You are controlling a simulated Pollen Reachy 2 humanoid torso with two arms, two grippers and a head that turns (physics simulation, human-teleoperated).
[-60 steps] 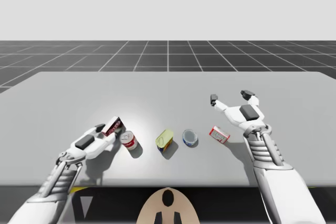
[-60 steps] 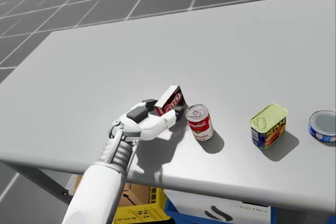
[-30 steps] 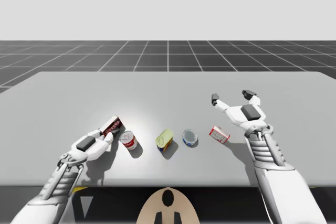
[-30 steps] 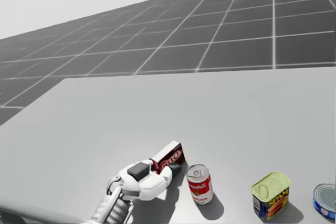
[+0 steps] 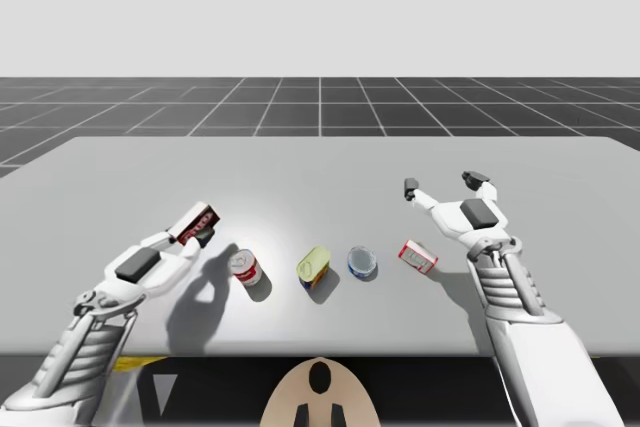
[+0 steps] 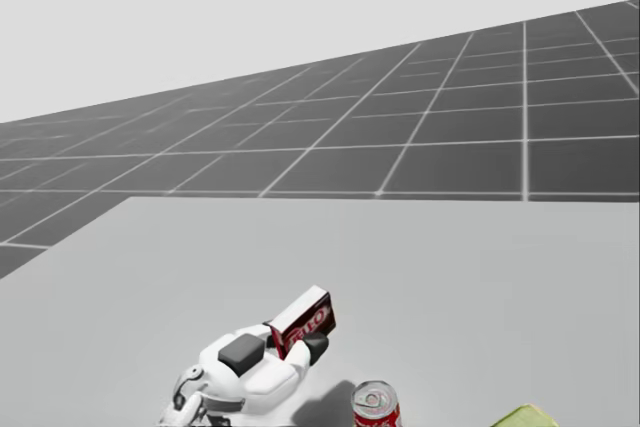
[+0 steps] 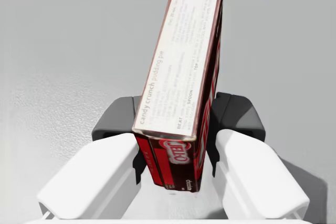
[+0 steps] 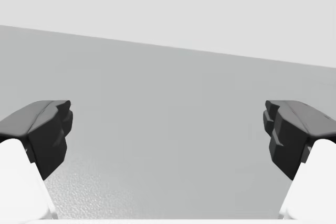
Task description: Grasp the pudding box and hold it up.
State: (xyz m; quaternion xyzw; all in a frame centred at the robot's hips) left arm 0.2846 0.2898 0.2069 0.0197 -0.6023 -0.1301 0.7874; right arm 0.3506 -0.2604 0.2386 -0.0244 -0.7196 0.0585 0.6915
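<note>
Pudding box point(image 5: 196, 219) seen raised off the tabletop point(image 5: 330, 162) since a second ago, pinched at its lower end by the left claw point(image 5: 192, 232); hold-up judged nearly achieved. Open room noted above and leftward, tabletop edges well apart; red-and-white can point(image 5: 246, 268) near. Right claw point(image 5: 438, 184) spread, idle. Head turned upward.

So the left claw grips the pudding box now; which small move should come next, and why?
Probably raise the left claw a little higher, straight up, then hold. Both its fingers press the pudding box from two sides, and the high view shows the box above the table, its shadow lying apart below it.
</note>
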